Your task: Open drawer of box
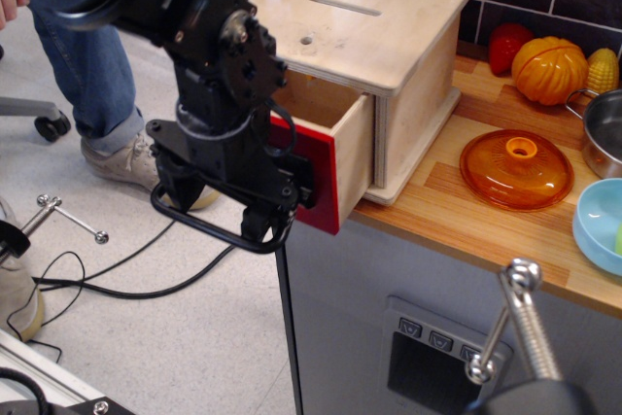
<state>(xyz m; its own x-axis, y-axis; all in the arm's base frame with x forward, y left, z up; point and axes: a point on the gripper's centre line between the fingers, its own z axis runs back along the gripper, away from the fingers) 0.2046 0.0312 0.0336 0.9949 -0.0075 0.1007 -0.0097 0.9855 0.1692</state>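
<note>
The pale plywood box [389, 36] stands at the left end of the wooden counter [466, 211], with a thin slot and a small round hole in its top. Its drawer [335, 123] is pulled out well past the counter's edge, and its red front panel [326, 191] faces left. My black gripper [219, 191] is pressed against the front panel and wide open at the black loop handle [209, 227], which juts out below it. The fingers are hard to tell apart from the black mounting plate.
An orange lid [517, 169], a steel pot [604, 128], a blue bowl [601, 225] and toy vegetables [549, 70] lie right of the box. A person's leg [87, 55] stands on the floor at left. Cables [126, 284] run below. A metal clamp [520, 328] is in the foreground.
</note>
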